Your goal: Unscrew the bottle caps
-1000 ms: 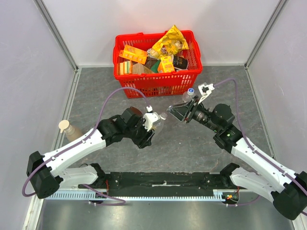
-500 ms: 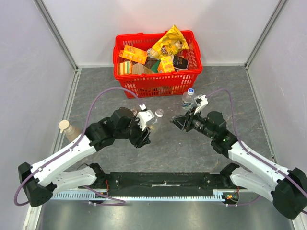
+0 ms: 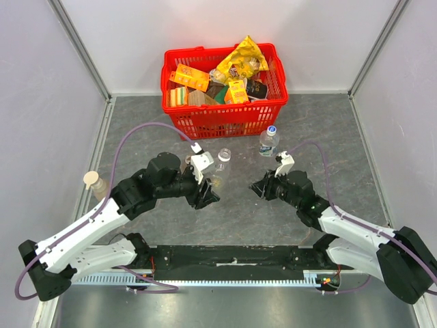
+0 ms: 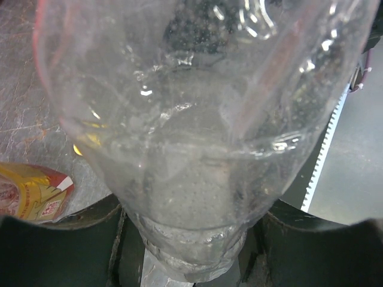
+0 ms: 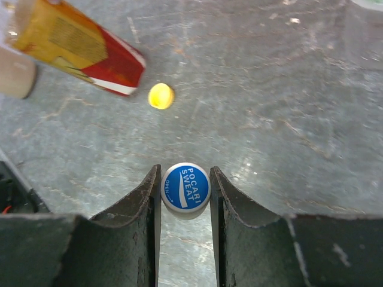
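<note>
The grey table (image 3: 239, 215) is boxed in by pale walls (image 3: 41, 102). At its far edge sits the red basket (image 3: 222, 121), heaped with snack packets, a yellow bag (image 3: 244, 58) on top. My left gripper (image 3: 209, 183) has its fingers closed on the base of a clear bottle (image 3: 220, 167). In the left wrist camera its droplet-beaded plastic fills much of the view and blocks part of my sight of the table beyond.

A small labelled bottle (image 3: 268, 143) stands upright near the basket, just beyond my right arm, with its bluish cap (image 3: 272, 128) on. Against the left wall is a brownish bottle (image 3: 101, 186) with a beige cap. The label on another container, near my left gripper, is yellow and red, and the print is too blurred for me to read.

My right gripper (image 5: 185, 178) sits low over the table, fingers pinching the blue cap (image 5: 185, 189) by its rim. On it I read "POCARI SWEAT" and a small "OPEN". The yellow cap (image 5: 161, 95) lies loose on the table between the blue cap and the yellow and red container, touching neither.
</note>
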